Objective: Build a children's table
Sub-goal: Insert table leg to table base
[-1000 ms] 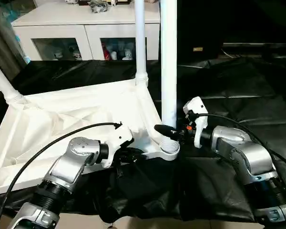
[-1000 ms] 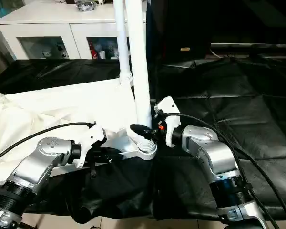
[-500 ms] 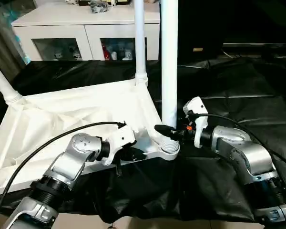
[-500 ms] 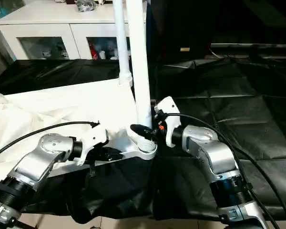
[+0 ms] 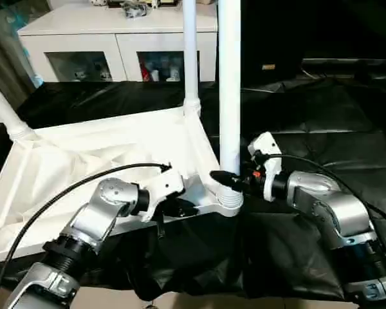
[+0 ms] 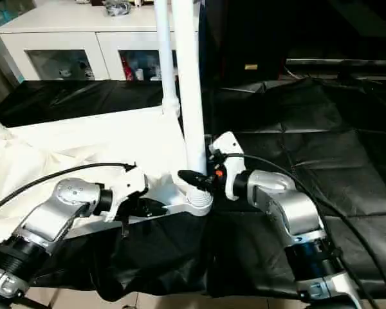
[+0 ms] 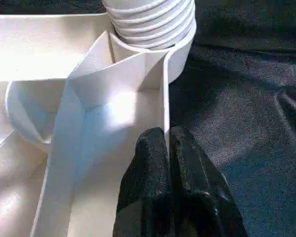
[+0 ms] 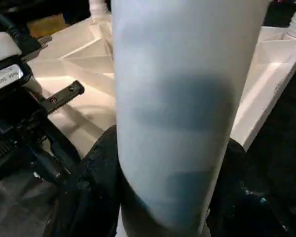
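Tabletop (image 5: 109, 154) lies upside down on black sheet (image 5: 321, 122). Left gripper (image 7: 166, 143) pinches its near rim wall just beside corner socket (image 5: 228, 201). Right gripper (image 5: 228, 180) clasps upright leg (image 5: 229, 84) just above that socket — fingers either side.

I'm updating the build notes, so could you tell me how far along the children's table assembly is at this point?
Done: the tabletop lies underside up, with legs standing at the far corner and the left corner. In hand: the right gripper clasps the near leg just above its ribbed end in the corner socket, while the left gripper pinches the tabletop's rim. Left: I cannot see a fourth leg, nor whether this one is fully seated.
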Robot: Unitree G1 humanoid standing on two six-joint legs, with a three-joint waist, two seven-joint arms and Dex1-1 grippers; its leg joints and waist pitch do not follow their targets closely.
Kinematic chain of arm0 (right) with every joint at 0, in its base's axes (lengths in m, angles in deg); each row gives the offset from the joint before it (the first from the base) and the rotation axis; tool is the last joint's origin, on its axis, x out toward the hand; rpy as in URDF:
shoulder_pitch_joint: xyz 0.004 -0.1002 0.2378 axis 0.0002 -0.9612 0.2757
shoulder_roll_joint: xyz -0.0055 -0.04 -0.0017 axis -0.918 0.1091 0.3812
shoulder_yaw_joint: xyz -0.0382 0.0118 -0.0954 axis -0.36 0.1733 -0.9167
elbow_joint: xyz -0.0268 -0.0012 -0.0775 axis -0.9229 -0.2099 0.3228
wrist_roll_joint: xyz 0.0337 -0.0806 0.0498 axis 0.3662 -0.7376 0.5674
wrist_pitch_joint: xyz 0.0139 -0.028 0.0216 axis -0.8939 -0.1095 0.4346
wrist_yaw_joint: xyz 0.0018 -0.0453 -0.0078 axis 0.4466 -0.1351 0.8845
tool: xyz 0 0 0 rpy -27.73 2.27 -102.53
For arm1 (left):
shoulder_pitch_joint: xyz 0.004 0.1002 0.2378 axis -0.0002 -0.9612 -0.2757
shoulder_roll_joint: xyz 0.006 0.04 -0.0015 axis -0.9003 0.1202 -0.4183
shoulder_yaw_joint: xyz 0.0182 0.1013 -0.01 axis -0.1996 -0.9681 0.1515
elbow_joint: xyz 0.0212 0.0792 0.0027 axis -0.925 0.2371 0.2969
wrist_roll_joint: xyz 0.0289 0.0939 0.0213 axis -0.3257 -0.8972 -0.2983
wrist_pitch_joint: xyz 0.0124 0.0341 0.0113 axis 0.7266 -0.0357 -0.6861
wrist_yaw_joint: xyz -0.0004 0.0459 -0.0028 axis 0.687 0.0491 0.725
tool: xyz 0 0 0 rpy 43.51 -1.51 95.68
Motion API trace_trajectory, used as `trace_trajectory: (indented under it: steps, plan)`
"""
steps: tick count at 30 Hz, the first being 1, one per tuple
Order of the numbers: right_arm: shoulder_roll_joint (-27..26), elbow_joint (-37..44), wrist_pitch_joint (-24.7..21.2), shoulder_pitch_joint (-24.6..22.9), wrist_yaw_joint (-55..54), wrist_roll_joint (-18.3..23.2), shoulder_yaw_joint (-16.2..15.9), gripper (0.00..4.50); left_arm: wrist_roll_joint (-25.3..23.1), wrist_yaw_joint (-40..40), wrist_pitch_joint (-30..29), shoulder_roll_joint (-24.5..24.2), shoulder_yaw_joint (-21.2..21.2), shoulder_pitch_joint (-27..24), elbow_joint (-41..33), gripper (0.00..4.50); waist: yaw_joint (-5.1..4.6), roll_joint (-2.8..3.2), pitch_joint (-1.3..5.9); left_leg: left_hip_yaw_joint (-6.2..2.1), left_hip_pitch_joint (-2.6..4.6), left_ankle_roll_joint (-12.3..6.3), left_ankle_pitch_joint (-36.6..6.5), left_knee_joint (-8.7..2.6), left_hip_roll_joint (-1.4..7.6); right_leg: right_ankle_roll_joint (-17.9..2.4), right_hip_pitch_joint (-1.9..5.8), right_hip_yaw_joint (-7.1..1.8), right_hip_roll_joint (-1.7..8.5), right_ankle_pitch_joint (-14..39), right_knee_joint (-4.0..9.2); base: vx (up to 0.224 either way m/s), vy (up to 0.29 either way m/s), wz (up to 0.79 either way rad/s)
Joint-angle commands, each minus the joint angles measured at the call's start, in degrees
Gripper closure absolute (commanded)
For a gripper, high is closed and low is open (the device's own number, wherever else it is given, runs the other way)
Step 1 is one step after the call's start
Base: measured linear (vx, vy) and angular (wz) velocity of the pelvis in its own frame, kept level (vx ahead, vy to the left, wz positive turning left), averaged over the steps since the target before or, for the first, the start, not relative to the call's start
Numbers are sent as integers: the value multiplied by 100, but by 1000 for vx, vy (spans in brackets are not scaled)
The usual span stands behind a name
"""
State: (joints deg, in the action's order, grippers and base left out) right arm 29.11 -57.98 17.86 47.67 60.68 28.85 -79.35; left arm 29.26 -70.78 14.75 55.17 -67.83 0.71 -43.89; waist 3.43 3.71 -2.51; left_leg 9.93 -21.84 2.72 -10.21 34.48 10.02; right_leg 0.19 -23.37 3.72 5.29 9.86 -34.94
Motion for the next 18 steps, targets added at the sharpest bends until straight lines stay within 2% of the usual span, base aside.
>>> trace_trajectory:
  steps: [1, 4, 6, 8, 9, 12, 13, 14, 16, 18]
  plan:
    - [-42, -184, 44, -90, -83, 22, 145, 262, -79, -56, -66, -38, -96, 33, 143, 450, 20, 12, 329, -117, 78, 101, -1993, -493, 241, -1096, 254, -230, 308, 1936, 490, 0, 0, 0]
    - [-104, -225, 83, -165, -116, 132, 293, 262, -82, -44, -50, -29, -86, 59, 178, 450, 17, 9, 324, -120, 83, 113, -2068, -500, 241, -1069, 249, -226, 298, 2006, 501, 0, 0, 0]
    - [-194, -231, 128, -345, -182, 315, 541, 262, -71, -8, -44, -7, -50, 97, 212, 450, 24, 46, 323, -130, 88, 131, -2098, -505, 246, -1069, 244, -227, 305, 1984, 506, 0, 0, 0]
    - [-219, -236, 168, -423, -193, 370, 620, 262, -70, 9, -43, 5, -41, 110, 222, 450, 22, 27, 332, -124, 78, 107, -2065, -502, 241, -1087, 257, -226, 304, 1902, 503, 0, 0, 0]
    - [-224, -233, 224, -516, -178, 398, 663, 262, -73, 26, -39, 18, -36, 128, 234, 450, 30, 45, 330, -119, 79, 88, -2040, -500, 241, -1086, 251, -228, 309, 1899, 511, 0, 0, 0]
    - [-268, -219, 355, -676, -165, 412, 718, 262, -83, 80, -15, 45, -18, 163, 272, 450, 39, 34, 330, -114, 78, 58, -2044, -496, 238, -1058, 243, -225, 309, 1998, 523, 0, 0, 0]
    - [-366, -201, 520, -869, -166, 443, 780, 262, -98, 157, 17, 72, 14, 217, 339, 450, 39, 34, 325, -119, 70, 54, -2052, -504, 236, -1046, 251, -221, 309, 2054, 522, 0, 0, 0]
    - [-406, -194, 603, -963, -169, 447, 793, 262, -103, 185, 26, 84, 27, 243, 369, 450, 53, 49, 318, -112, 91, 52, -2128, -506, 245, -1000, 218, -226, 313, 2214, 550, 0, 0, 0]
    - [-429, -192, 662, -1023, -170, 447, 798, 262, -107, 200, 34, 91, 34, 260, 391, 450, 58, 43, 313, -127, 89, 78, -2211, -516, 244, -959, 225, -223, 320, 2344, 558, 0, 0, 0]
    - [-460, -133, 912, -1201, -220, 310, 724, 262, -121, 249, 52, 113, 49, 287, 429, 450, 54, 64, 306, -136, 92, 97, -2298, -527, 247, -897, 208, -220, 320, 2475, 574, 0, 0, 0]
